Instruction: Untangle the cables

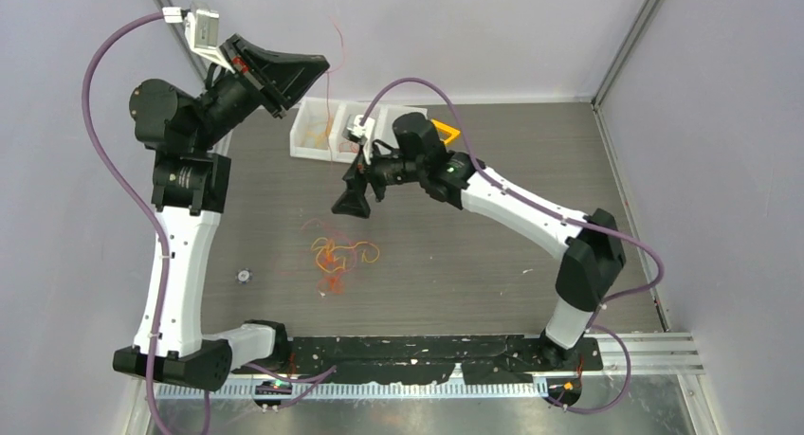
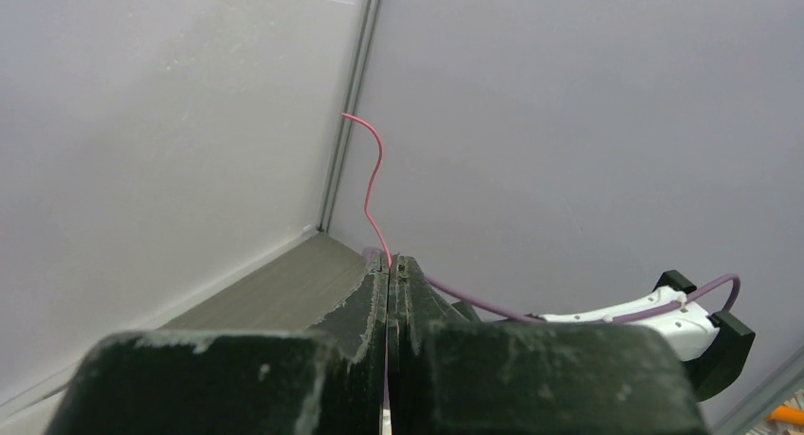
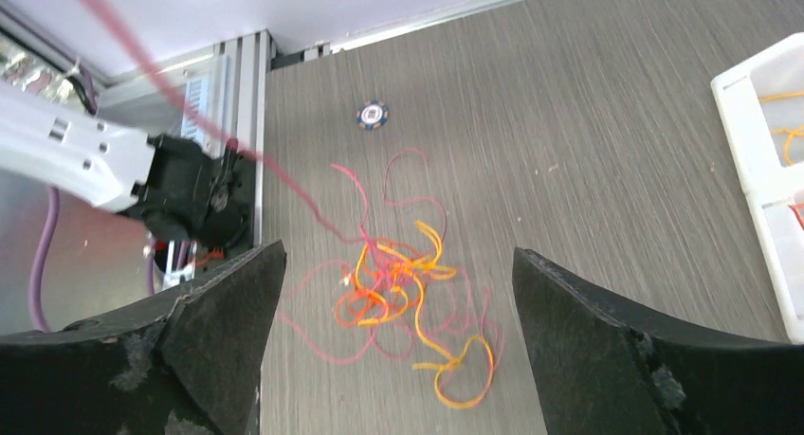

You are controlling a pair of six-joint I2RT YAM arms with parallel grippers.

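The cables (image 1: pixel 339 255) lie as a small tangled clump of orange, yellow and red strands on the grey table; in the right wrist view the cables (image 3: pixel 408 298) sit between and below my fingers. My right gripper (image 1: pixel 349 206) (image 3: pixel 398 255) hangs open above the clump, nothing in it. My left gripper (image 1: pixel 322 70) (image 2: pixel 390 262) is raised high at the back left, shut on one thin red strand (image 2: pixel 374 174). Its free end curls up past the fingertips. The red strand (image 3: pixel 142 61) also slants down, blurred, toward the clump.
A white compartment tray (image 1: pixel 308 141) (image 3: pixel 758 122) holding a few strands stands at the back, with an orange-yellow triangle (image 1: pixel 447 130) beside it. A small round token (image 1: pixel 245 276) (image 3: pixel 374 115) lies left of the clump. Walls close in the back and sides.
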